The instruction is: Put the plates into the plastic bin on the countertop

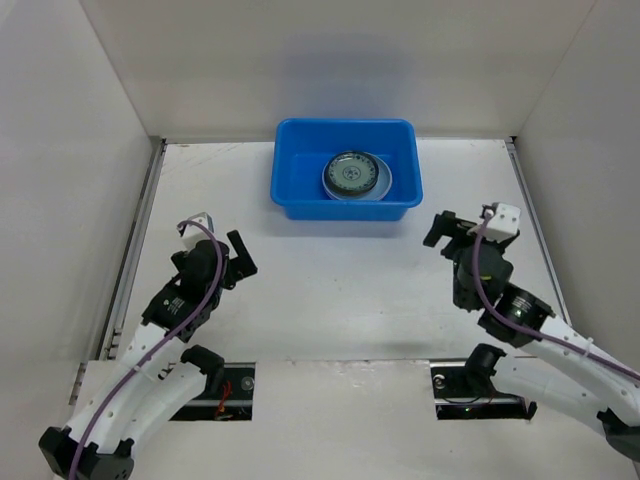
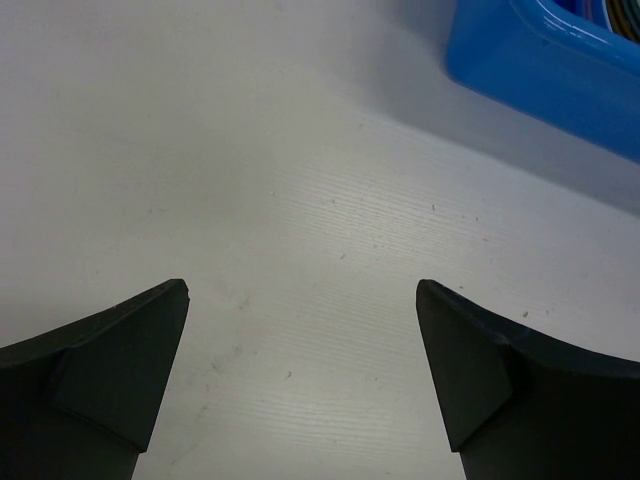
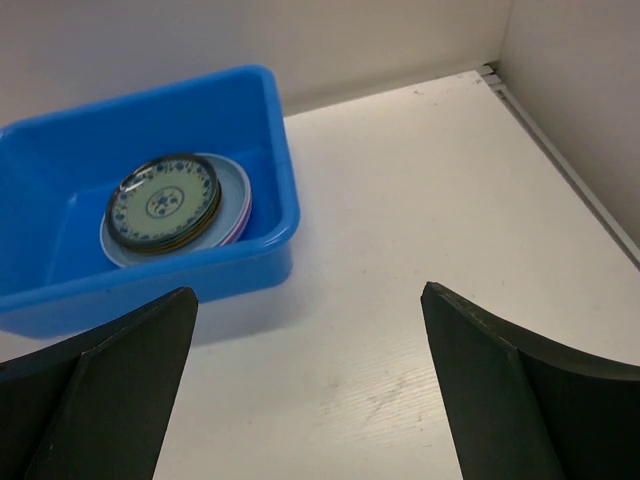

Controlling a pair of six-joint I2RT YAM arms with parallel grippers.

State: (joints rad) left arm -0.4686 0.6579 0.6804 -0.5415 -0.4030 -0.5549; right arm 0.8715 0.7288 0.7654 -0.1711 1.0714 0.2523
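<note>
The blue plastic bin (image 1: 345,168) stands at the back middle of the white countertop (image 1: 340,290). A stack of plates (image 1: 356,177) lies inside it, a small teal patterned plate (image 3: 163,201) on top, light blue and pink rims (image 3: 237,205) showing under it. The bin also shows in the right wrist view (image 3: 150,260) and its corner in the left wrist view (image 2: 545,60). My left gripper (image 1: 237,258) is open and empty over bare counter, left of the bin. My right gripper (image 1: 446,232) is open and empty, right of the bin.
White walls (image 1: 70,150) enclose the counter on the left, back and right. A metal rail (image 1: 140,230) runs along the left edge and another along the right edge (image 1: 530,210). Two cut-outs (image 1: 215,385) lie by the arm bases.
</note>
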